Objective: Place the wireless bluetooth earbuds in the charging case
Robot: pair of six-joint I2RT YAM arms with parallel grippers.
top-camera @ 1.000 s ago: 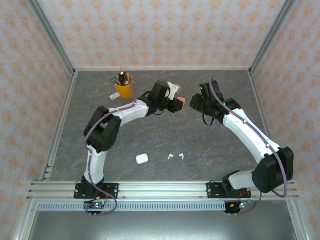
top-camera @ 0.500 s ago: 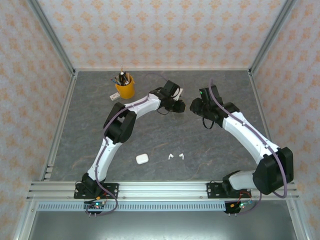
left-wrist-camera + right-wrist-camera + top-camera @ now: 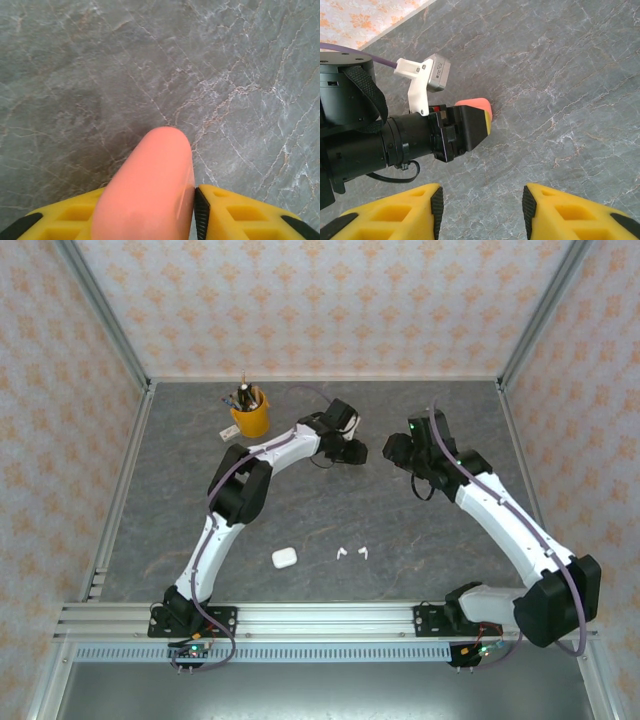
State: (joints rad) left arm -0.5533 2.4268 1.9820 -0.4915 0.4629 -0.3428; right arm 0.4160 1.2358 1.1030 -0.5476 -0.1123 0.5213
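Now left tool (image 3: 150, 195) gripping salmon-pink charging case (image 3: 157, 160), long axis along the fingers, rounded end toward tabletop (image 3: 75, 75), right tool (image 3: 482, 195) wide, empty, moved only slightly since earlier.

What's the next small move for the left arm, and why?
Probably set the pink case down on the table and release it: the left claw holds it close to bare stone, the right claw is open and empty, and the white earbuds lie loose near the front edge.

Right claw (image 3: 481, 202) gapes above grey table (image 3: 570, 75), facing left claw (image 3: 481, 116) tipped with a salmon-pink case (image 3: 476, 104).
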